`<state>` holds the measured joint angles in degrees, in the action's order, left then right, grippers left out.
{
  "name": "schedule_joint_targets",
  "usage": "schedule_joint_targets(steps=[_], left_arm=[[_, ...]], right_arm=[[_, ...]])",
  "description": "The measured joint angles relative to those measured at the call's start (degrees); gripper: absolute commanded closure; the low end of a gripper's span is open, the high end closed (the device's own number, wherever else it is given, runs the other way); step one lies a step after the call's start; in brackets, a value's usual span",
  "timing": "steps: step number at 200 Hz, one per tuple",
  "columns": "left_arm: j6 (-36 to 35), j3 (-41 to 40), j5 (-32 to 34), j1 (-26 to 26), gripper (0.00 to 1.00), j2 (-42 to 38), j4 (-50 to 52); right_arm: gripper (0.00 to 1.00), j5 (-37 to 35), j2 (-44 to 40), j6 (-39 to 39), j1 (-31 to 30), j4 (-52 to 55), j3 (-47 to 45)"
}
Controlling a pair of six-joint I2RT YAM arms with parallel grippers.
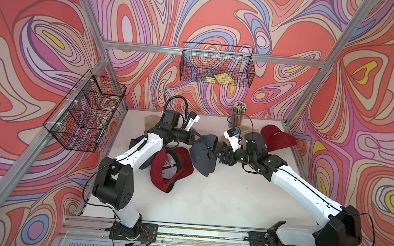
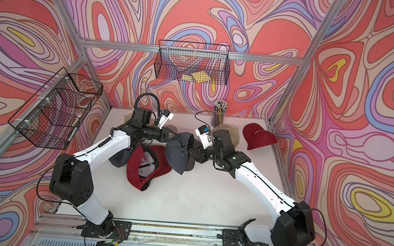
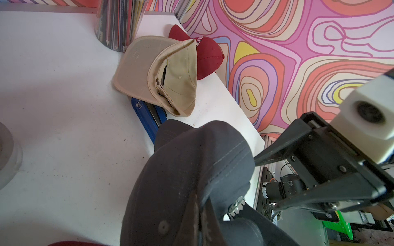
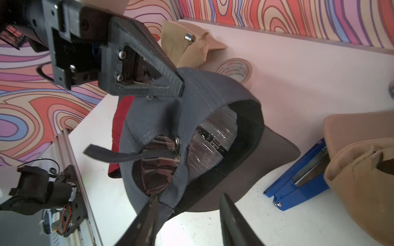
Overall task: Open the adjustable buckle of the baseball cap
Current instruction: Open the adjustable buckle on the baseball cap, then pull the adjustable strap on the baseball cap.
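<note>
Grey cap [image 4: 149, 119], light and floppy, is pinched by the left gripper [image 4: 180, 87], upper centre. Right gripper [image 4: 189, 197] gapes below; the limp strap [image 4: 110, 154] by the buckle [image 4: 177, 149] looks the best hold.

A cap [image 1: 202, 156] hangs between the left gripper [image 1: 200, 138] and right gripper [image 1: 223, 154]; another cap [image 1: 159, 175] lies left of it, a pencil cup [image 1: 238, 118] behind.

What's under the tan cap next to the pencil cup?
A blue stapler lies partly under the tan cap, with one end sticking out onto the table. Its covered end, and anything else beneath the cap, cannot be seen.
</note>
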<state>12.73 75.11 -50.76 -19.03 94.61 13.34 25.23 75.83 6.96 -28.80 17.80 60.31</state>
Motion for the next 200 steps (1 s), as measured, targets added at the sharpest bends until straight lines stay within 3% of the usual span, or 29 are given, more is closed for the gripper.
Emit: schedule_joint_targets(steps=[94, 200], left_arm=[[0.9, 0.0, -0.7, 0.0, 1.00, 0.2, -0.6], [1.0, 0.0, -0.9, 0.0, 1.00, 0.8, -1.0]], right_arm=[[0.61, 12.2, 7.5, 2.3, 2.9, -6.7, -0.4], [0.73, 15.2, 10.5, 3.9, 3.0, -11.2, -1.9]])
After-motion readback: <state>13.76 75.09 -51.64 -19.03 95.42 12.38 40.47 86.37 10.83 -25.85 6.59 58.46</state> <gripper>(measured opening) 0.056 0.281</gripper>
